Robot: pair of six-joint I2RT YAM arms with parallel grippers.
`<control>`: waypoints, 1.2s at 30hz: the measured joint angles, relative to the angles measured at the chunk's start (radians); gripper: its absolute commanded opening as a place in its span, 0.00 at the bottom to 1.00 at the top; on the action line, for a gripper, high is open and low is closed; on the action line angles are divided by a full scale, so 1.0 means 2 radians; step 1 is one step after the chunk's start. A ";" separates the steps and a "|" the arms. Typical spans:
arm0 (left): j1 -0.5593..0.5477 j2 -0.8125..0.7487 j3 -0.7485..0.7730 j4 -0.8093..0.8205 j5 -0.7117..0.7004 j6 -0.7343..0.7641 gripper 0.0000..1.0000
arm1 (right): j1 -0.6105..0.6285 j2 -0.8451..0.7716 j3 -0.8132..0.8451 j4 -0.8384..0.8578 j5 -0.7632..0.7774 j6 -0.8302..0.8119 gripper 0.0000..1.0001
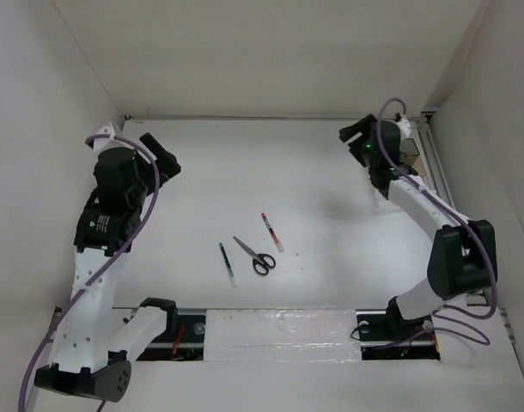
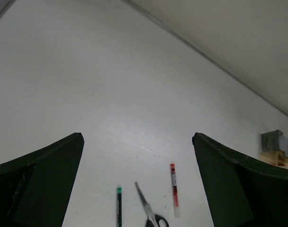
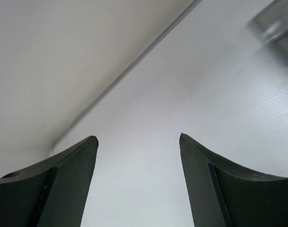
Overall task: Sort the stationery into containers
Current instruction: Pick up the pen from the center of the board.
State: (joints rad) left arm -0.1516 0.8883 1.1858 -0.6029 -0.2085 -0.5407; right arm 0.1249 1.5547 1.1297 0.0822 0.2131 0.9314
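Black-handled silver scissors [image 1: 253, 255] lie at the table's middle, with a thin dark pen [image 1: 227, 263] to their left and a red-and-white pen [image 1: 272, 232] to their right. All three show in the left wrist view: scissors [image 2: 148, 211], dark pen [image 2: 119, 206], red-and-white pen [image 2: 174, 187]. My left gripper [image 1: 166, 157] [image 2: 137, 137] is open and empty, raised at the far left. My right gripper [image 1: 350, 136] [image 3: 137, 137] is open and empty at the far right. A brownish organiser [image 1: 411, 157] sits behind the right arm, mostly hidden. The tape roll is out of view.
White walls close in the table on the left, back and right. A metal rail [image 1: 435, 163] runs along the right wall. A black rail with a taped white strip [image 1: 279, 330] lies across the near edge between the arm bases.
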 measured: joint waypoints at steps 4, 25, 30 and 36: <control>0.000 0.039 0.081 0.004 0.023 0.005 1.00 | 0.105 -0.007 0.009 -0.017 -0.010 -0.060 0.76; -0.002 0.063 -0.064 0.014 0.005 0.014 1.00 | 0.366 0.154 0.085 -0.256 0.038 -0.196 0.67; -0.002 0.052 -0.065 0.020 0.008 0.014 1.00 | 0.376 0.169 0.082 -0.260 0.038 -0.196 0.58; -0.002 0.052 -0.065 0.023 0.009 0.014 1.00 | 0.401 0.196 0.089 -0.267 0.050 -0.196 0.45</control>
State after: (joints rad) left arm -0.1555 0.9916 1.0550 -0.5568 -0.1909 -0.5121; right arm 0.9260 1.9457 1.3067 -0.4515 0.3122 0.5388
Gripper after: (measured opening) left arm 0.997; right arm 0.492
